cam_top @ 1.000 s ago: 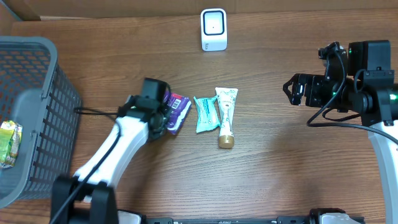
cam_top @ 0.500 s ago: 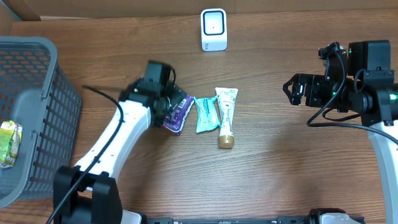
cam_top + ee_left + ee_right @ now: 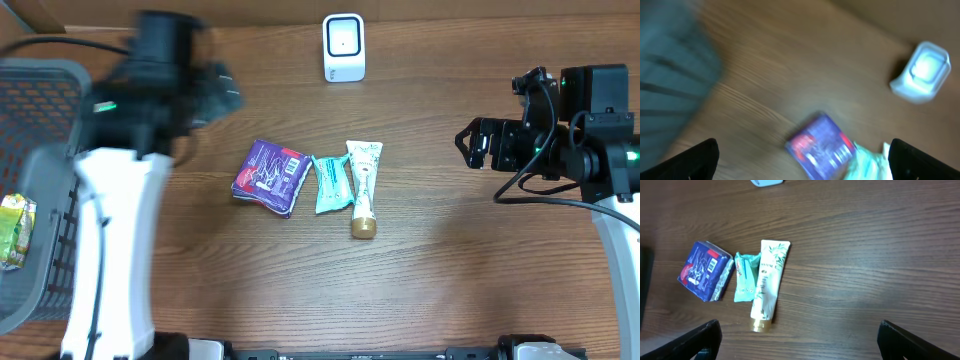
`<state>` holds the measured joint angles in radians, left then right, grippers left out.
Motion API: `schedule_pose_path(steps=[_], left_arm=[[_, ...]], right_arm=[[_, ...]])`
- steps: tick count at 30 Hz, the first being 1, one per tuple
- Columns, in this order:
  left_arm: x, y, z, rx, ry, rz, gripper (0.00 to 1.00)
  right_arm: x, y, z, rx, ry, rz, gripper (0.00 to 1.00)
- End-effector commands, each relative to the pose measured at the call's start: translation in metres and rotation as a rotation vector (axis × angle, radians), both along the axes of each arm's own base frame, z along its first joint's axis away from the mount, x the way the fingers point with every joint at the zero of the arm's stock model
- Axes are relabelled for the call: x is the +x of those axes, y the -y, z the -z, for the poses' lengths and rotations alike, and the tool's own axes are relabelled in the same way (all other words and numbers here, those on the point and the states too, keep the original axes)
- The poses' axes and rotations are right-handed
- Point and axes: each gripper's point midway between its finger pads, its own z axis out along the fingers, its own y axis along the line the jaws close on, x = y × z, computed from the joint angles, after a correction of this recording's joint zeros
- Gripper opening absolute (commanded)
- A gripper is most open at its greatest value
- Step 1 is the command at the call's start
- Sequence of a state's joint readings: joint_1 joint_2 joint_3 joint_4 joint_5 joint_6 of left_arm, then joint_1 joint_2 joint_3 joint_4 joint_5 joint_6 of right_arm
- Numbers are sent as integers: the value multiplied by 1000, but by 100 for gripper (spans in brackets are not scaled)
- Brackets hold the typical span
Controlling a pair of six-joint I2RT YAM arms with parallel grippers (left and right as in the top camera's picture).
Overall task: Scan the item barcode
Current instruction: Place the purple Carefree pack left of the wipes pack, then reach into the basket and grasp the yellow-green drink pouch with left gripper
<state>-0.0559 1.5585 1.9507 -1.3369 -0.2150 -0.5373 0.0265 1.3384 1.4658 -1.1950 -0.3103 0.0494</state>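
A purple packet (image 3: 270, 177) (image 3: 822, 145) (image 3: 705, 271) lies flat on the wooden table, touched by neither gripper. Right of it lie a teal packet (image 3: 330, 183) (image 3: 746, 277) and a white tube with a gold cap (image 3: 364, 187) (image 3: 769, 282). The white scanner (image 3: 343, 47) (image 3: 922, 72) stands at the table's far edge. My left gripper (image 3: 220, 93) (image 3: 810, 165), blurred by motion, hangs open and empty well up and left of the purple packet. My right gripper (image 3: 470, 143) (image 3: 800, 342) hovers open and empty at the right, apart from all the items.
A grey mesh basket (image 3: 45, 150) (image 3: 670, 75) stands at the table's left edge, just beside my left arm. A green and yellow packet (image 3: 12, 230) lies inside it.
My left gripper opened and let go of the purple packet, which now lies beside the teal packet. The left arm then swung up and to the left, near the basket. The right arm stayed still.
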Motion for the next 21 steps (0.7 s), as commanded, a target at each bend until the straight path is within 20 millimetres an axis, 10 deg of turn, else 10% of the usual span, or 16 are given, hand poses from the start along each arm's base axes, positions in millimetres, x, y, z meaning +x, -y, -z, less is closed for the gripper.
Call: schedule_pose_path(steps=[1, 9, 21], left_arm=[[-39, -76, -53, 143, 73, -107, 99], [-121, -194, -57, 127, 61, -512, 100], [-113, -290, 53, 141, 26, -627, 99]], right_arm=[[5, 1, -12, 4, 39, 1, 100], [9, 0, -14, 4, 58, 1, 100], [10, 0, -15, 4, 64, 0, 100]])
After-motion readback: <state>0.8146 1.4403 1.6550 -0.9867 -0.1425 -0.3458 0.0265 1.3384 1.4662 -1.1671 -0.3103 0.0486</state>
